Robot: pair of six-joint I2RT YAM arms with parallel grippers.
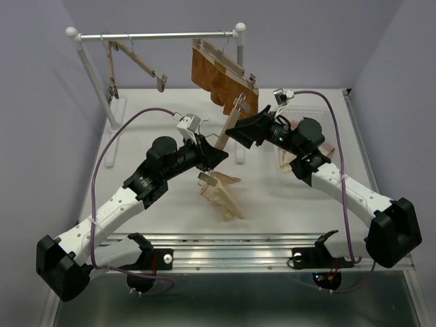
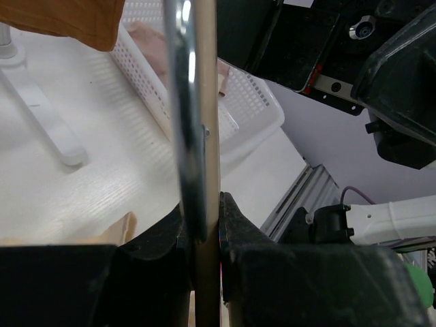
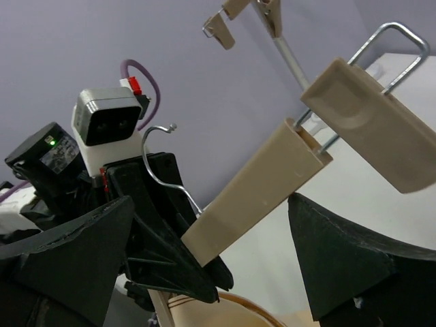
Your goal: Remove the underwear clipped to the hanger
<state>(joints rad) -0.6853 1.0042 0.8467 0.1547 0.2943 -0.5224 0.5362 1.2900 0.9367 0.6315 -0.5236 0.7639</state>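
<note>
My left gripper [image 1: 213, 158] is shut on the middle of a pale wooden hanger [image 1: 230, 122], seen close up in the left wrist view [image 2: 208, 122] between the jaws of that gripper [image 2: 204, 231]. A cream-beige garment [image 1: 222, 194] hangs from the hanger's lower end near the table. My right gripper [image 1: 238, 133] is open, its fingers either side of the hanger's upper arm [image 3: 252, 191], below the clip [image 3: 371, 119], not touching. The orange-brown underwear [image 1: 218, 76] hangs clipped to another hanger on the rail. A pale pink garment [image 2: 153, 41] lies in the white basket [image 2: 245, 102].
A white rack with a metal rail [image 1: 157, 34] stands at the back, with an empty wooden hanger [image 1: 133, 61] on its left. The basket [image 1: 300, 112] sits behind the right arm. The rack's foot [image 2: 48, 129] lies on the table.
</note>
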